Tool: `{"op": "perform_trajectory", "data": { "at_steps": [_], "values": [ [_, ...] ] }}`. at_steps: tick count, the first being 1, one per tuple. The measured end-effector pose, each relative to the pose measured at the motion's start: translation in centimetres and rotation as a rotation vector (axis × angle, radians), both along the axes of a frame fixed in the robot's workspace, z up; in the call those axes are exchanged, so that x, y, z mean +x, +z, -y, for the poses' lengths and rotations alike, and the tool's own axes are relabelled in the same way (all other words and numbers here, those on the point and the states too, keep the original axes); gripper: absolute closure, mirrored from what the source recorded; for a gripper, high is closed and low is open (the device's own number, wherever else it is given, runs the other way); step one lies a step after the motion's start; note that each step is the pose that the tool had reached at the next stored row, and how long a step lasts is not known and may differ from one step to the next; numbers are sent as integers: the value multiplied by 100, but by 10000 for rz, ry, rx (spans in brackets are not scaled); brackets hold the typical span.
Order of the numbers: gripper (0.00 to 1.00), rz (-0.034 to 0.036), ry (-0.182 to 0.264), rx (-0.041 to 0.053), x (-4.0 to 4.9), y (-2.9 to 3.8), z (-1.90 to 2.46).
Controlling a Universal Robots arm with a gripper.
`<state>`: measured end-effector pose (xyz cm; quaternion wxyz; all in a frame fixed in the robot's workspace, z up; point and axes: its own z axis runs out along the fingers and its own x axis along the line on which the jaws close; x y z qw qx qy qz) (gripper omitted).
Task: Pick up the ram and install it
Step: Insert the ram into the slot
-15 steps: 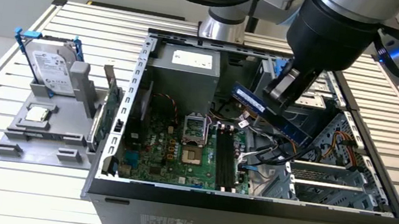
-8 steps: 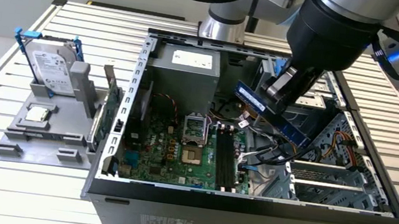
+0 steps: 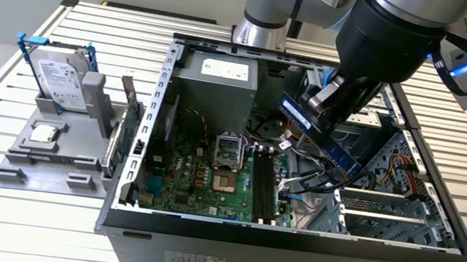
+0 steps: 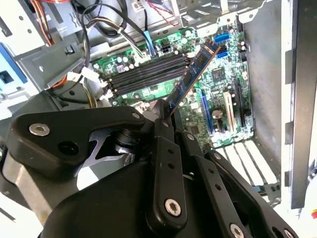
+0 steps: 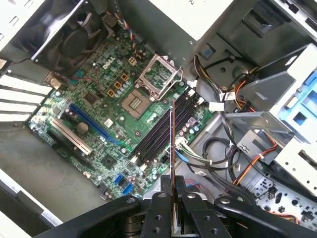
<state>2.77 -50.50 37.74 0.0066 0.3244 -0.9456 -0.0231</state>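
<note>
Exterior view: my gripper (image 3: 314, 108) is clamped on the ram (image 3: 343, 158). The ram's tilted long axis runs from ten o'clock to four o'clock. It hangs over cables (image 3: 321, 182) inside the open case (image 3: 292, 237), with the memory slots (image 3: 264, 182) at its seven o'clock.

Second wrist view: the ram (image 4: 195, 72) juts straight out of my gripper (image 4: 167, 113), above the motherboard (image 4: 218, 79).

First wrist view: the ram (image 5: 172, 148) is edge-on, a thin line over the memory slots (image 5: 157, 133).

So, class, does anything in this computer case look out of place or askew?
The ram hangs tilted above the board, clamped in the gripper, not seated in the slots. The CPU socket has its latch frame standing open.
</note>
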Motion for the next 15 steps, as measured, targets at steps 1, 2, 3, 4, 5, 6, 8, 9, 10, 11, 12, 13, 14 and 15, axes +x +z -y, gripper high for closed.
{"op": "perform_trajectory", "data": {
  "at_steps": [1, 2, 3, 4, 5, 6, 8, 9, 10, 11, 12, 13, 14, 15],
  "values": [
    [100, 0, -120, 0, 0, 0, 0],
    [100, 0, -237, 0, 0, 0, 0],
    [100, 0, -346, 0, 0, 0, 0],
    [100, 0, -468, 0, 0, 0, 0],
    [100, 0, -585, 0, 0, 0, 0],
    [100, 0, -697, 0, 0, 0, 1],
    [100, 0, -938, 0, 0, 0, 1],
    [100, 0, -1053, 0, 0, 0, 1],
    [100, 0, -1180, 0, 0, 0, 1],
    [100, 0, -1297, 0, 0, 0, 1],
    [100, 0, -1412, 0, 0, 0, 1],
    [100, 0, -1532, 0, 0, 0, 1],
    [100, 0, -1647, 0, 0, 0, 1],
    [100, 0, -1759, 0, 0, 0, 1]
  ]
}}
